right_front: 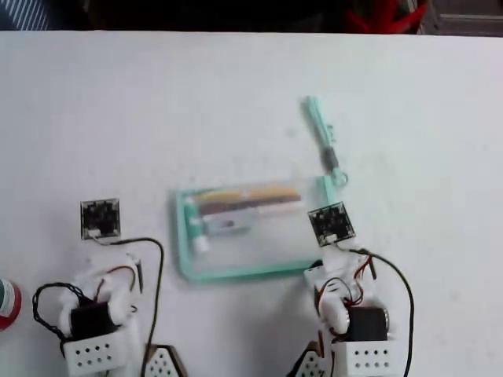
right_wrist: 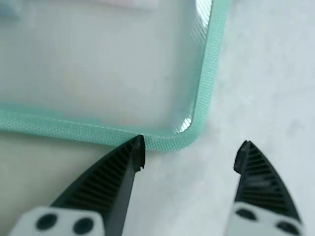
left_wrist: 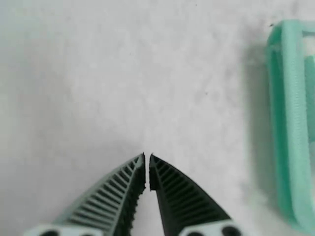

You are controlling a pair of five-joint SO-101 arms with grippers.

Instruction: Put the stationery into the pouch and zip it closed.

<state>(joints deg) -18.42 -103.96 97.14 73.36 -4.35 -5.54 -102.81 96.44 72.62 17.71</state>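
Stationery (right_front: 244, 206) is lying inside the pouch (right_front: 236, 273) on the bench (right_front: 118, 118), so zipping is probably pending: the right gripper (right_wrist: 192, 146), jaws wide, is hovering at its 5 o'clock corner, the left gripper (left_wrist: 147, 160), jaws closed, at 9 o'clock, with the zip pull (right_front: 336, 174) at 2 o'clock needing pinching.

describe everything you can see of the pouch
The pouch is a flat rectangle of clear soft plastic with a mint green border and rounded corners, lying on the white table. Pens lie inside along its far edge. A mint strap trails from its far right corner. The right tool, open, sits at its near right corner; contact is unclear.
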